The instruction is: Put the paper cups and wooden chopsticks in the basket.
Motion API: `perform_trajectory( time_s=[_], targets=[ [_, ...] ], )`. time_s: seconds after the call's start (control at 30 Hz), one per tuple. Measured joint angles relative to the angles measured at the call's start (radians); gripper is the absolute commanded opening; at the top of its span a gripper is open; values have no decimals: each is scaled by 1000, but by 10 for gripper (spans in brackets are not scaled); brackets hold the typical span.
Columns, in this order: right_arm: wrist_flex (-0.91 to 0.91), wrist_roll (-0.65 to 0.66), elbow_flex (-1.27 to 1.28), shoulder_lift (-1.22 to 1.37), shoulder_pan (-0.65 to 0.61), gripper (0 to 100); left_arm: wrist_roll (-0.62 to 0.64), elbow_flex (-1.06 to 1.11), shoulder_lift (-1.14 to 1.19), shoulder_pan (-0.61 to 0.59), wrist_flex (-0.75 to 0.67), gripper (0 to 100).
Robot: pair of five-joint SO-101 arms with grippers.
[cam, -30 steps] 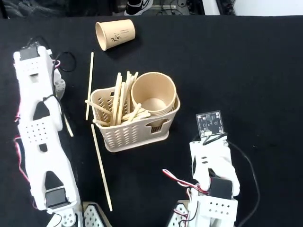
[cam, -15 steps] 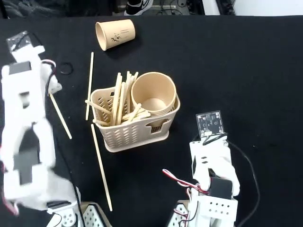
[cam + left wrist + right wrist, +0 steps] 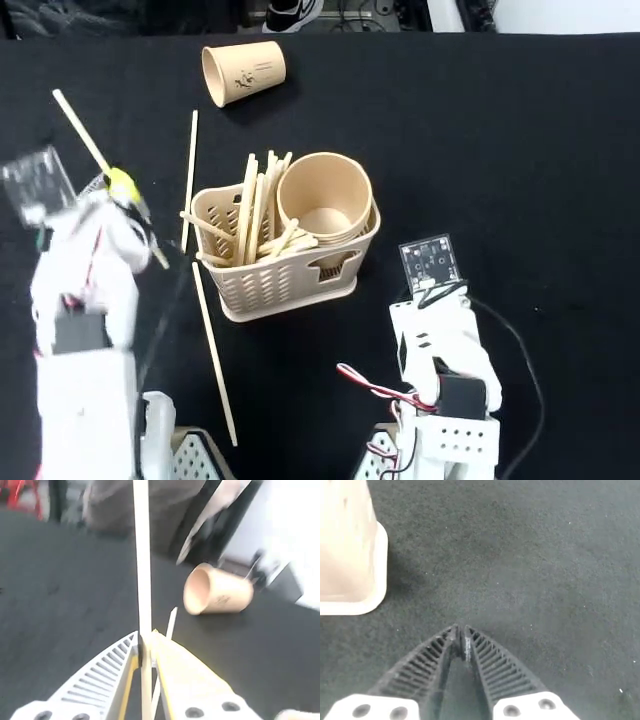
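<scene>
Bare black tabletop (image 3: 520, 150) spreads over the right half of the high view, while at centre the basket (image 3: 290, 290), crowded with leaning chopsticks (image 3: 250, 205) and a cup (image 3: 325, 195), stands in the way, loose chopsticks (image 3: 214, 355) line its left flank and a tipped paper cup (image 3: 243, 73) lies at upper left.

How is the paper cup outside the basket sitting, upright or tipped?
Tipped: the paper cup lies on its side, its open mouth facing sideways.

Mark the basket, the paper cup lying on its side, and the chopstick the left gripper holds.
basket (image 3: 290, 285), high view, on its slotted front wall.
paper cup (image 3: 245, 72), high view, on its side wall.
chopstick (image 3: 142, 555), left wrist view, mid-shaft.
</scene>
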Motion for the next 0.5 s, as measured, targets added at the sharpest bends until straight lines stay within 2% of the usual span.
perform_trajectory(
  time_s=[0.33,0.5],
  targets=[
    [18,0,0,0,0,11,0,242,-591,147,-18,29],
    [18,0,0,0,0,11,5,241,-614,190,-18,29]
  ],
)
